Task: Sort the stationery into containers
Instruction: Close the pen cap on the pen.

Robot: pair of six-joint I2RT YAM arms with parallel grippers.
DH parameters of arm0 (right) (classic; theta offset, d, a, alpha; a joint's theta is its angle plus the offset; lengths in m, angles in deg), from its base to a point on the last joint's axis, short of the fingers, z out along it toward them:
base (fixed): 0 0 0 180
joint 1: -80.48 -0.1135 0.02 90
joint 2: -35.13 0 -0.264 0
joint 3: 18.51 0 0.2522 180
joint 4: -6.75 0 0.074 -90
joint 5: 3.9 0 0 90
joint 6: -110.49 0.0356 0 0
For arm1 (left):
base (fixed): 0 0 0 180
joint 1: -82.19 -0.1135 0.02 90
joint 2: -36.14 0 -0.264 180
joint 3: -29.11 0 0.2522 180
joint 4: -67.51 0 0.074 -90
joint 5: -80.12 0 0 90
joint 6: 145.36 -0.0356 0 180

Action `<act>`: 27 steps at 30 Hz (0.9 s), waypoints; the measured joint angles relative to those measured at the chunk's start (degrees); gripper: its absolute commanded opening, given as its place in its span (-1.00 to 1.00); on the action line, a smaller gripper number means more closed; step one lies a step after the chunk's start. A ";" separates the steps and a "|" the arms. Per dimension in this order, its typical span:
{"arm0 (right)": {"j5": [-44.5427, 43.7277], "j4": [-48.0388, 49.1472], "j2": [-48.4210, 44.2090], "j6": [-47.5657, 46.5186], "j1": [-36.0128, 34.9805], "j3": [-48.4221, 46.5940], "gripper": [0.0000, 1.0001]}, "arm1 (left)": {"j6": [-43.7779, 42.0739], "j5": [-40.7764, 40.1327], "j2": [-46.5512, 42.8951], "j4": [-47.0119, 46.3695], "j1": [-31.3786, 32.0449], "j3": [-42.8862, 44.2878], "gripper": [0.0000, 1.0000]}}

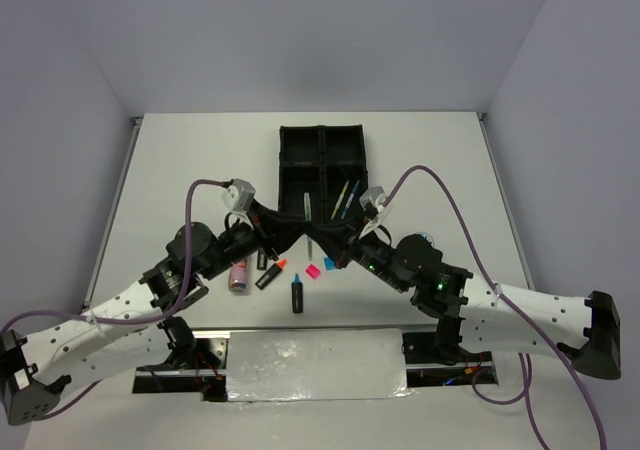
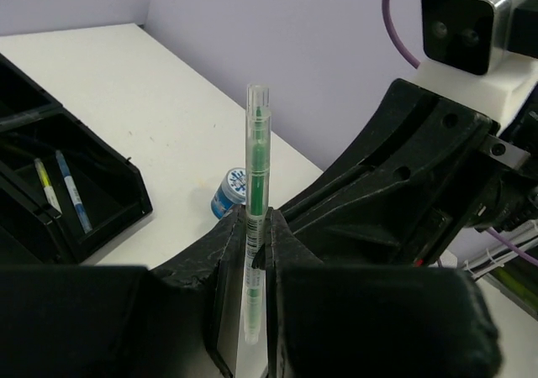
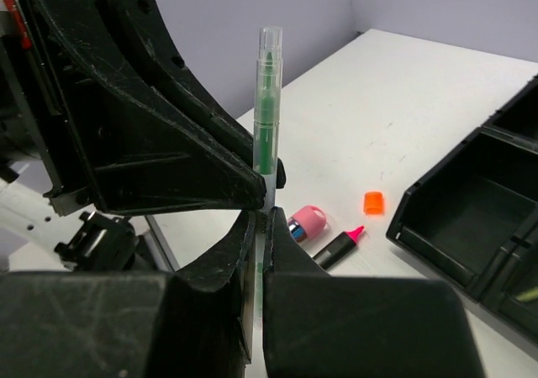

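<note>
Mid-air handover: the left hand [image 2: 256,227] and right hand [image 3: 262,217] both clamp one green pen [image 2: 256,143] upright near the tray [image 1: 283,160], which already holds thin pens [image 1: 346,198]. Highlighters [image 1: 270,273], a tube [image 1: 240,274] and squares [image 1: 313,270] lie unsorted on the surface [image 1: 200,160].

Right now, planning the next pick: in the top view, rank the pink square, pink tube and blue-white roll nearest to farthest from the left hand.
1. Pink square, just below the left hand in the view.
2. Pink tube, lower left.
3. Blue-white roll, far right.
</note>
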 measured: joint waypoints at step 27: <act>16.68 4.09 1.95 1.81 3.61 0.50 -1.00 | -2.80 6.43 -4.07 -4.63 0.00 -2.25 0.09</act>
